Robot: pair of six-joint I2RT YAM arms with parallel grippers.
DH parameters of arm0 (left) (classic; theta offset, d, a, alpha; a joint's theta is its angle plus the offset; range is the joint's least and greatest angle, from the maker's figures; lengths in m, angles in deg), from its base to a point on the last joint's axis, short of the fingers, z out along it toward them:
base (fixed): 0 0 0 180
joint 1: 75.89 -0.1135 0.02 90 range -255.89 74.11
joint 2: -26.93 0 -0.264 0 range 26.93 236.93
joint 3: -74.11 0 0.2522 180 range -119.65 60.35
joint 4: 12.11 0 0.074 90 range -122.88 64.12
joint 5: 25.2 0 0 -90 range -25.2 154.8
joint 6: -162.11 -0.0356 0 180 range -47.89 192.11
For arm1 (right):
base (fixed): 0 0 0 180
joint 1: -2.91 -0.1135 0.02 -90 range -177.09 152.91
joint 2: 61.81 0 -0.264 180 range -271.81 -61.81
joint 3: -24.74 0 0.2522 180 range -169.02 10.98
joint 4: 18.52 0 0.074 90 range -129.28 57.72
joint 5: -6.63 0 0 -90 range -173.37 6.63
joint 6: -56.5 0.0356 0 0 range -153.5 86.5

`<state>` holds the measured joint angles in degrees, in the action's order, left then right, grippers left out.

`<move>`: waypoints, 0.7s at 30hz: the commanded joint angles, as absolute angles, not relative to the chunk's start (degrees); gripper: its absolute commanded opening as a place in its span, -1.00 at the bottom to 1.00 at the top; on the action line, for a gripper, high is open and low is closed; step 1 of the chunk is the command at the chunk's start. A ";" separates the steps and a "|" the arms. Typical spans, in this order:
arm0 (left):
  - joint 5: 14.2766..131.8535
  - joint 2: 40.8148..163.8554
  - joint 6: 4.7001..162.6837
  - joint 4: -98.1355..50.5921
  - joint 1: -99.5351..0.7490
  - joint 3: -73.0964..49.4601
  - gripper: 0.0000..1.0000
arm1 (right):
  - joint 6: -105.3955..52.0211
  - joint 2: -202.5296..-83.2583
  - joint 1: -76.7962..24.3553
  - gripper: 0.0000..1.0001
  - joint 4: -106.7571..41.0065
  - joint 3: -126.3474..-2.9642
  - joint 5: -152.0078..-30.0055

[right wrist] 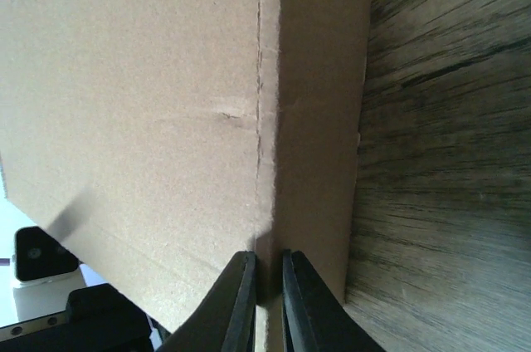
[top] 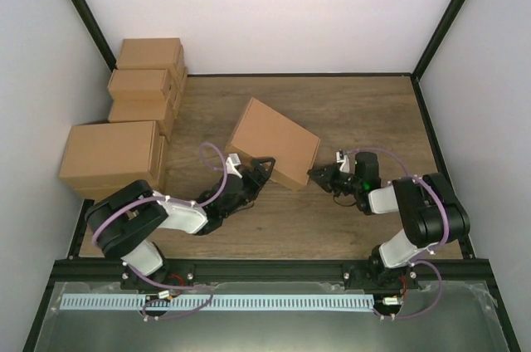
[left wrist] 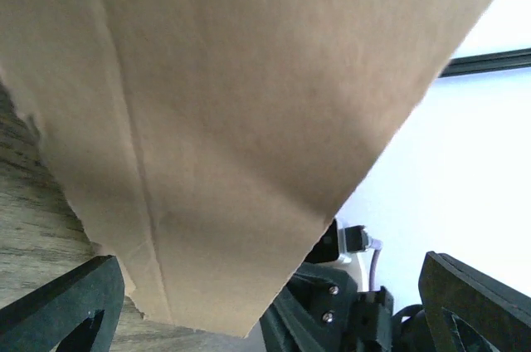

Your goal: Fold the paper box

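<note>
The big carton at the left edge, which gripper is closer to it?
Left. The left gripper is right of the big carton, at the paper box; the right gripper is farther right, across that box.

Brightly, evenly lit from overhead in the top view, with the white walls (top: 274, 12) near washed out and faintly pink toward the back. Soft, short shadows only, tucked under the paper box (top: 274, 143) on the wooden table (top: 357, 111). Sharp throughout there. Blown to flat white on the right of the left wrist view; dimmer, warm and out of focus over the cardboard filling the rest. Shaded deeply along the box's crease in the right wrist view, just above the right gripper (right wrist: 266, 261); blurred on its 2 dark fingers (right wrist: 236, 306), crisper on the wood grain at right.
</note>
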<state>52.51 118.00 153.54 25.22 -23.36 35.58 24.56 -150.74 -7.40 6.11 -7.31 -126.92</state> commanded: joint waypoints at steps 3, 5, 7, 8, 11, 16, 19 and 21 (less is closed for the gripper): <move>52.65 124.33 152.37 30.75 -23.41 35.13 1.00 | 24.71 -153.22 -8.02 -0.79 3.24 -9.94 -128.36; 53.54 126.24 150.50 32.45 -23.58 34.64 1.00 | 24.21 -152.94 -8.03 -0.79 2.30 -10.42 -128.18; 53.46 126.49 148.66 31.33 -23.60 33.98 1.00 | 23.58 -152.70 -8.00 -0.79 1.19 -11.01 -127.98; 52.99 126.13 147.75 30.37 -23.60 33.84 1.00 | 23.41 -152.63 -7.93 -0.79 0.91 -11.23 -128.05; 51.63 124.37 145.16 27.50 -23.58 33.74 1.00 | 23.11 -152.63 -7.90 -0.79 0.81 -11.57 -128.10; 58.48 130.41 143.79 37.24 -25.09 31.82 1.00 | 22.04 -153.18 -7.88 -0.79 0.39 -12.01 -128.88; 60.44 132.99 143.45 40.31 -25.31 30.81 1.00 | 21.23 -153.69 -7.80 -0.79 -0.22 -12.33 -129.78; 61.04 133.35 142.46 40.07 -25.69 29.91 1.00 | 20.71 -153.91 -7.77 -0.79 -0.65 -12.74 -130.24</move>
